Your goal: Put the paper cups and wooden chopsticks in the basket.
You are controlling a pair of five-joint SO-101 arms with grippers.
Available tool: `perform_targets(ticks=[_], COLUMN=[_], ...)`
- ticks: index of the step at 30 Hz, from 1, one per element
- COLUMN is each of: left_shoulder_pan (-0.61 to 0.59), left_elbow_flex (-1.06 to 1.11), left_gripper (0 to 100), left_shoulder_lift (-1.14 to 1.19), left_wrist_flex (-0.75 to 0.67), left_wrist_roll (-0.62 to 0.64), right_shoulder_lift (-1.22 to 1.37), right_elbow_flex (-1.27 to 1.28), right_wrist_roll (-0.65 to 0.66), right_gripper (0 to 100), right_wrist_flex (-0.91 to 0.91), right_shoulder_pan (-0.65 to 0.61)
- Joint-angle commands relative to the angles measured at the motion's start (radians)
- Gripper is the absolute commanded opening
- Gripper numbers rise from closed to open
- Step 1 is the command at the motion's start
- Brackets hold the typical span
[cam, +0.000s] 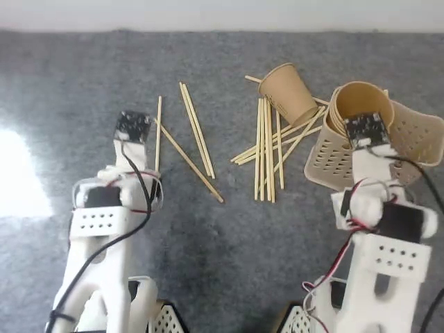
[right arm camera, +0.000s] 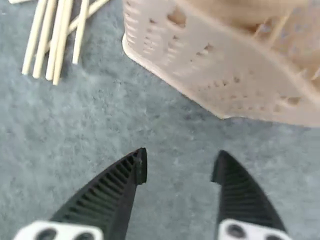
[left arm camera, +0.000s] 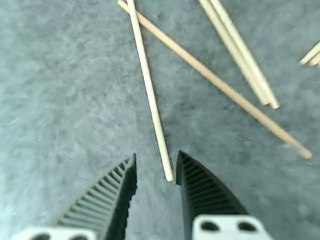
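Cups (cam: 357, 97) sit stacked in the basket (cam: 333, 163), but one cup (cam: 288, 94) and many chopsticks (cam: 267, 149) lie loose on the mat (cam: 83, 83), left gripper (left arm camera: 155, 172) parted over a stick (left arm camera: 150, 95) end, right gripper (right arm camera: 180, 167) wide and empty.

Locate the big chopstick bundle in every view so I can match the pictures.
High view: the chopstick bundle lies mid-table, left of the basket.
Right wrist view: its ends lie beyond the right gripper, beside the basket's wall.
Left wrist view: stick tips far beyond the left gripper probably belong to it.
Shared landmark: the grey mat; the basket links the first two.
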Motion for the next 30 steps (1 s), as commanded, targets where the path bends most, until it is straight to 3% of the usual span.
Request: perform_targets(ticks=[1, 9, 21, 30], left_shoulder_pan=[0.005, 0.087, 0.075, -0.005], left_elbow_flex=[-0.139, -0.183, -0.680, -0.974], left_gripper=[14, 14, 14, 14], left_shoulder_lift=[-0.018, 0.052, 0.760, 1.083], left_wrist_flex=[0.071, 0.064, 0.064, 0.068], left_wrist_roll=[0.020, 0.025, 0.087, 0.083], right_shoulder_lift=[-0.068, -0.162, -0.170, -0.173], right_elbow_flex=[0.130, 0.261, 0.394, 0.428], right_wrist_roll=[-0.064, -0.075, -0.075, -0.078], right_gripper=[27.8, 23.6, 23.1, 23.1], right_wrist_flex=[-0.099, -0.174, -0.317, -0.361], right_shoulder_pan=[-0.010, -0.036, -0.036, -0.036])
